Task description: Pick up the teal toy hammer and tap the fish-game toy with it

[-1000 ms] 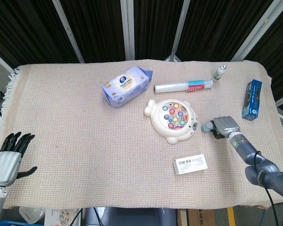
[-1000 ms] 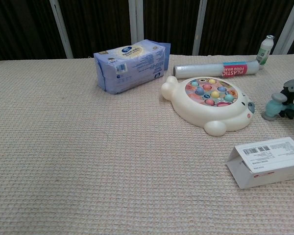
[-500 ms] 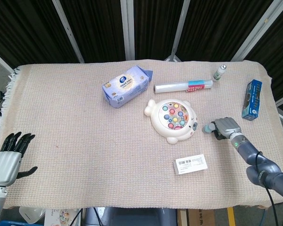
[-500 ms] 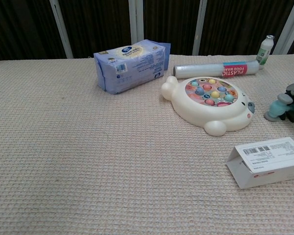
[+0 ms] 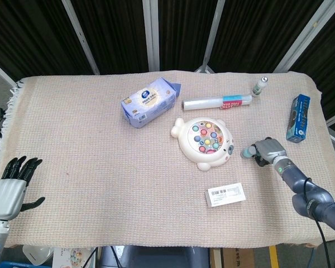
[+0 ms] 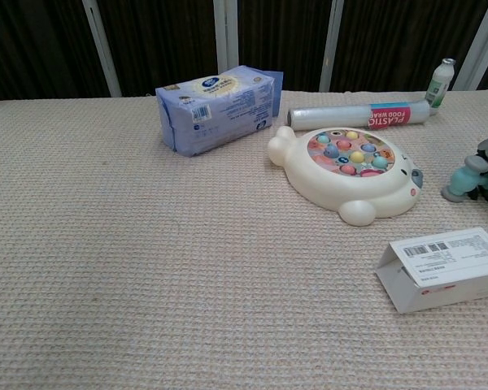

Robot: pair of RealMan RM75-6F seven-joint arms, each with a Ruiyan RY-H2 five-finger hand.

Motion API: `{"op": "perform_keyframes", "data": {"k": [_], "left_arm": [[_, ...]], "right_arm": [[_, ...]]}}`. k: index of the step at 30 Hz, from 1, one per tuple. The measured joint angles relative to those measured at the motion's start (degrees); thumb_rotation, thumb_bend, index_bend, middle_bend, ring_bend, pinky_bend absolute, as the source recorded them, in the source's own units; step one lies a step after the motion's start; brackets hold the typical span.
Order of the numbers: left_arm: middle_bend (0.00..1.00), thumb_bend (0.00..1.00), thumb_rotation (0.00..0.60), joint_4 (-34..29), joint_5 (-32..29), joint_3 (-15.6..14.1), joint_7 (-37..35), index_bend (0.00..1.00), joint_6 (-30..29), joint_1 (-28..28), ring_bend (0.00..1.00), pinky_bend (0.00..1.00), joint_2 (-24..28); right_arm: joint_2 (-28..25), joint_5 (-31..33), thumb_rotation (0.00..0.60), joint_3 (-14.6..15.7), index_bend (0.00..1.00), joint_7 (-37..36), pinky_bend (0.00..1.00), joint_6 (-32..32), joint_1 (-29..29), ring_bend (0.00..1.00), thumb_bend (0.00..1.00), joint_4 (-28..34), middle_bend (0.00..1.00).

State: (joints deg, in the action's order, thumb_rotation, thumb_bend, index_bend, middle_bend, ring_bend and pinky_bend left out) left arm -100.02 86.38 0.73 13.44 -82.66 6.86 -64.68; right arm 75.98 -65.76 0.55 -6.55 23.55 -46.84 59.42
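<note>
Since the earlier frames the right hand and the hammer in it have drifted slightly rightward, away from the fish game, and the hammer head sits lower, close to the cloth of the bench. That hand is wrapped around the handle, with the teal head poking out on its left side toward the toy; in the chest view only the head and a sliver of fingers show at the frame's right edge. The left hand rests at the bench's near-left corner, fingers spread and holding nothing. The step in hand looks like setting the hammer down on the cloth and letting it go. To do it well, the hammer should rest on the cloth before the fingers open fully, since the handle is mostly hidden and how steadily it lies cannot be judged; then the hand should draw away gently, not dragging the hammer along. The hammer is small, with a rounded pale-teal head. The fish game is a cream, animal-shaped dish, its round well filled with pastel fish, lying just left of the hammer and not touching it.
</note>
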Motion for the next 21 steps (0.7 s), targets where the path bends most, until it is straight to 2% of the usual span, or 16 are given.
{"op": "perform_keyframes", "data": {"k": [10,21], "left_arm": [[0.09,0.10,0.600,-0.3,-0.5,0.3,0.3,0.12,0.3,0.2,0.00,0.00,-0.3],[0.09,0.10,0.600,0.4,-0.4,0.2,-0.1,0.12,0.6,0.4,0.00,0.00,-0.3]], "right_arm": [[-0.1,2.0,0.600,-0.6,0.28,2.6,0.09,-0.7,-0.3,0.11,0.50,0.4,0.36],[-1.0,4.8,0.600,-0.9,0.08,5.6,0.02,-1.1,-1.0,0.04,0.50,1.8,0.24]]}}
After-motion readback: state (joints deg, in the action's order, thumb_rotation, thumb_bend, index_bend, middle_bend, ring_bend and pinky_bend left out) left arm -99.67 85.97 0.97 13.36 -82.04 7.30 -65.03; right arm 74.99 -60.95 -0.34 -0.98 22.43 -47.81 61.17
